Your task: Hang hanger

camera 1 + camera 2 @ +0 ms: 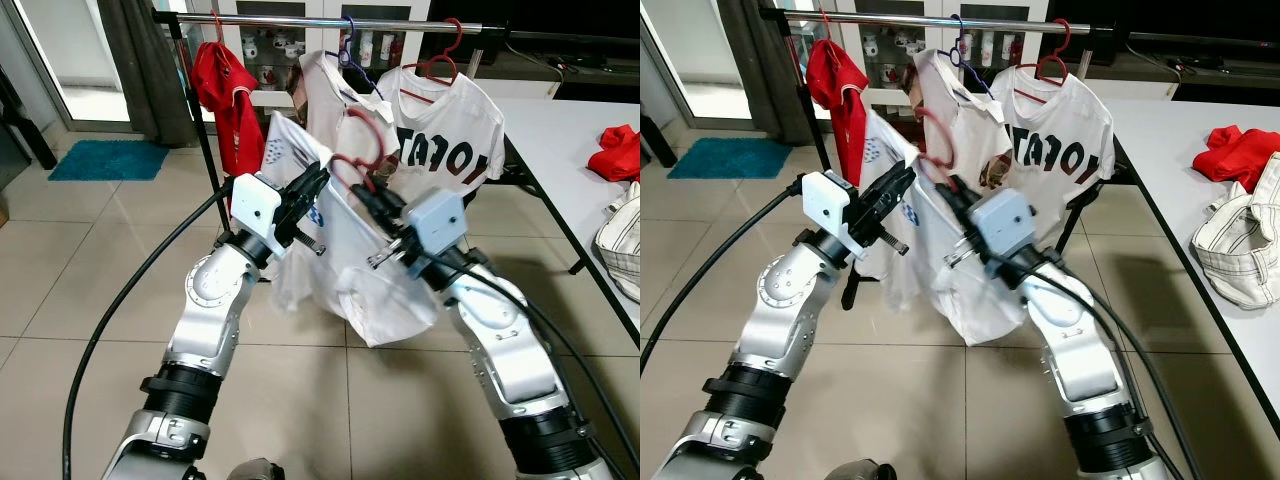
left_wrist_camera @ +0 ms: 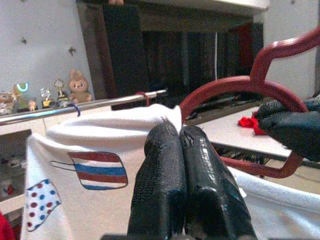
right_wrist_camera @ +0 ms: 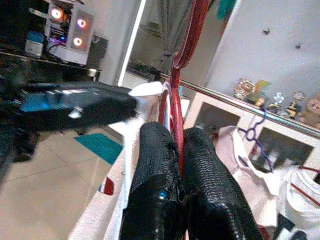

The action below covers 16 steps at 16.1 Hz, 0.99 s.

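Hanger, red, held up in front of the rail with a white shirt draped on it. The right gripper is clamped on the hanger's lower frame. The left gripper is pinched on the shirt's shoulder edge. Three garments already hang from the rail behind: a red top and two white shirts.

A home's living room: tiled floor, teal mat at ten o'clock, clothes rail at twelve, trinket cabinet behind.
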Motion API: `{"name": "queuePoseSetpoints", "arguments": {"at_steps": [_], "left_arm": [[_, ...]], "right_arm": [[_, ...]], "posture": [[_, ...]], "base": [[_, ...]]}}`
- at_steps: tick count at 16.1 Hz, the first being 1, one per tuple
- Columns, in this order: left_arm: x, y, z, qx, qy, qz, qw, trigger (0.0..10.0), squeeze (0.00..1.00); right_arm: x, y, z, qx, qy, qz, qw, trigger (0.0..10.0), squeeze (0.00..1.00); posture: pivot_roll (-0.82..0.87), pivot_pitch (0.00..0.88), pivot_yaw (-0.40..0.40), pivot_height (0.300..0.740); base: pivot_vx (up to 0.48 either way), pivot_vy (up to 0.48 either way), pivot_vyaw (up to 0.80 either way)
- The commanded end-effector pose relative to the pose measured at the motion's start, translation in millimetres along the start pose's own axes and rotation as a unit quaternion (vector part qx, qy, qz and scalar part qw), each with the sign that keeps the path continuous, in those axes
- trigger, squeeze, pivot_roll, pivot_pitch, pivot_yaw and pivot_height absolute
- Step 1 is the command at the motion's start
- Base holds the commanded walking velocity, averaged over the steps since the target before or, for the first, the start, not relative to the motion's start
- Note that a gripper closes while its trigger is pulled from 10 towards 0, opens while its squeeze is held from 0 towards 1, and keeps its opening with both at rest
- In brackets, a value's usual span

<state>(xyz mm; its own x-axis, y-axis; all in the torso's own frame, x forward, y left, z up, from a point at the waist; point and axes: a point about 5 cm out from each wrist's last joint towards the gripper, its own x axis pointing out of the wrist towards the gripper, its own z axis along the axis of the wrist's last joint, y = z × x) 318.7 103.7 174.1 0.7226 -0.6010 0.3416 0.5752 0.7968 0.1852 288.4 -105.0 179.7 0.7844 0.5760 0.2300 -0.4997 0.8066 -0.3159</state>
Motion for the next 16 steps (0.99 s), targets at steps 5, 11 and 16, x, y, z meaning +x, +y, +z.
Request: {"name": "queuePoseSetpoints", "arguments": {"at_steps": [5,11,16], "left_arm": [[-8.7,14.7,10,-0.036,-0.023,0.024,0.999,0.0,0.00],[-11.6,7.0,-4,-0.029,0.042,0.017,0.999,0.0,0.00],[-12.5,13.8,-15,-0.021,0.086,0.067,0.994,0.0,0.00]], "right_arm": [[-1.0,-24.7,-4,-0.009,0.028,-0.061,0.998,10.0,0.00],[-11.8,-56.5,-27,0.040,0.143,-0.237,0.960,10.0,0.00],[-27.1,-78.2,-27,0.004,0.174,-0.350,0.920,10.0,0.00]], "posture": [[-0.06,0.000,0.036,0.740],[-0.06,0.000,0.031,0.740],[-0.07,0.000,0.027,0.740]], "base": [[0.000,0.000,0.00],[0.000,0.000,0.00],[0.000,0.000,0.00]]}}
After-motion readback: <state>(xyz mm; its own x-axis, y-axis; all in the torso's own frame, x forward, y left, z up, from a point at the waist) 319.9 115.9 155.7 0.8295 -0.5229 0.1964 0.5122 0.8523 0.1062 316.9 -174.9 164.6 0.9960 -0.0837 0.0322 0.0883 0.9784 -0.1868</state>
